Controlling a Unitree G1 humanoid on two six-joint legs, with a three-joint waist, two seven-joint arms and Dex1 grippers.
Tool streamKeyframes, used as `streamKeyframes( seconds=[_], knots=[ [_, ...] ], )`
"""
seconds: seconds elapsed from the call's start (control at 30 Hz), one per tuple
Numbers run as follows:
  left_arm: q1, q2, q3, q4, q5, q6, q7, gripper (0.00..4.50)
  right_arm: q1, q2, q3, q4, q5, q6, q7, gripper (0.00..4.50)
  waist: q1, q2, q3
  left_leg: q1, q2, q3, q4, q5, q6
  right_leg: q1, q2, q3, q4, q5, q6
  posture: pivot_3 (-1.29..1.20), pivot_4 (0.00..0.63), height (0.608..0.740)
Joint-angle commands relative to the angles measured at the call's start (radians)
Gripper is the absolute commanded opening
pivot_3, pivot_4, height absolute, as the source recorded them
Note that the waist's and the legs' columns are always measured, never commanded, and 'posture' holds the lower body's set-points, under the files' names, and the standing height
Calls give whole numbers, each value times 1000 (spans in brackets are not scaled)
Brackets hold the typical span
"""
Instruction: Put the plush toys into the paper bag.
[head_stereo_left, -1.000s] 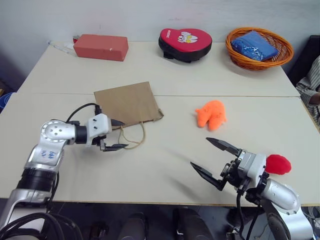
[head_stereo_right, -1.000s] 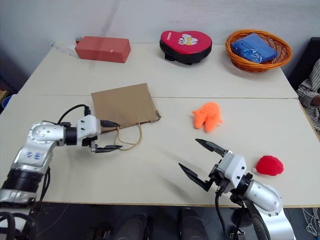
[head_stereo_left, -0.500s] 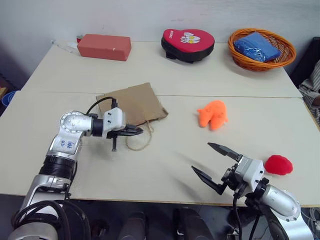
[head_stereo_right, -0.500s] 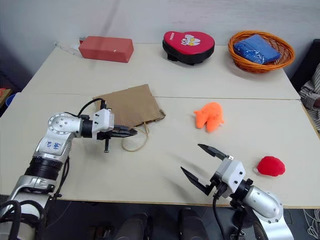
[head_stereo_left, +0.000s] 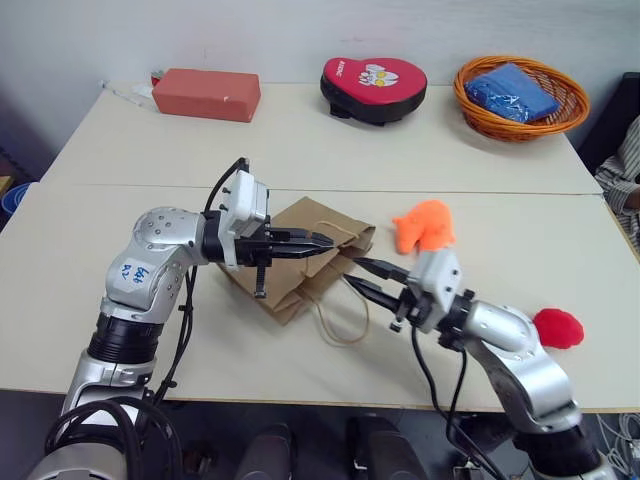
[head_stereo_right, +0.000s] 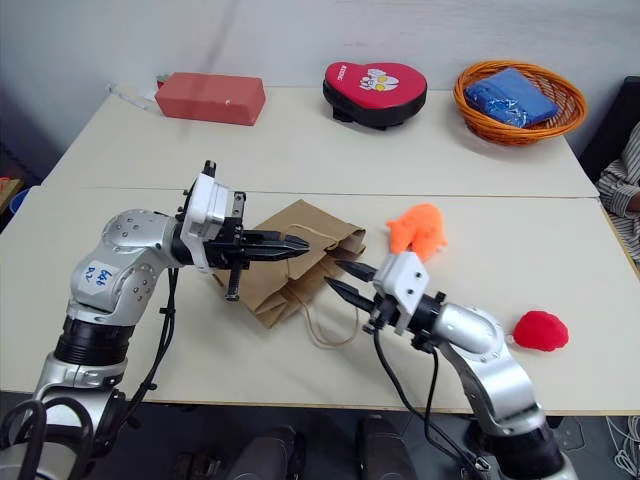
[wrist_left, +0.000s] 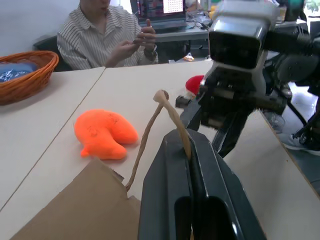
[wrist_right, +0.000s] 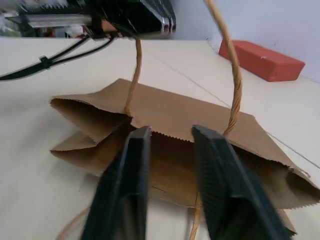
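left tool (head_stereo_left: 318, 243) is pressed together on one cord handle (wrist_left: 170, 112) of the bag (head_stereo_left: 300, 262), holding that side up off the worktop (head_stereo_left: 420, 150). right tool (head_stereo_left: 362, 277) sits at the bag's mouth, fingers a little apart, nothing pinched that i can see; the lower handle (head_stereo_left: 340, 320) lies loose on the worktop.

risk here: a thin cord in a narrow pinch could slip out, and the mouth would flop flat. if the right tool pushes in hard, it may crease or tear the paper, or drag the bag out of the left's grip.

the bag looks empty, mouth partly open. orange toy (head_stereo_left: 423, 226) sits on the worktop just beyond the right tool, red toy (head_stereo_left: 556, 328) well off to the right near the edge. neither is bagged yet. the wicker basket (head_stereo_left: 519, 96) at the back holds a blue packet (head_stereo_left: 514, 90).
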Motion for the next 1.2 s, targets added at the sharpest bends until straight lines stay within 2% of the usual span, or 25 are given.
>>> streamKeyframes(
  seconds=[0.03, 0.37, 0.6, 0.93, 1.2],
  knots=[
    [2, -14, 19, -68, -29, 13, 32, 0, -31, -10, 47, 55, -86, -34, 14, 26, 0, 0, 0, 0, 0, 0, 0, 0, 0, 0, 0, 0, 0, 0, 0, 0, 150, 740],
    [18, -18, 48, -103, -56, 56, 79, 0, -131, 103, 75, 197, -155, -67, -23, 26, -10, 0, 0, -1, 0, 0, 0, 0, -1, -2, 0, 0, 1, 0, 0, 0, 150, 740],
    [4, -41, 61, -100, -80, 71, 99, 0, -186, 131, 120, 315, -212, -76, -4, 26, -6, 0, 0, -1, 0, 0, 0, 0, -1, -1, 0, 0, 0, 0, 0, 0, 150, 740],
    [-13, -43, 98, -112, -173, 151, 110, 0, -262, 242, 160, 445, -269, -94, -24, 26, -19, 0, 0, -1, 0, 0, 0, 1, -1, -2, 0, 0, 1, 0, 0, 0, 150, 740],
    [-34, -39, 145, -95, -198, 164, 131, 0, -297, 270, 155, 582, -305, -143, -24, 26, -31, 0, 0, -1, 0, 0, 0, 1, -2, -2, 0, -1, 1, 0, 0, 0, 150, 740]
  ],
)
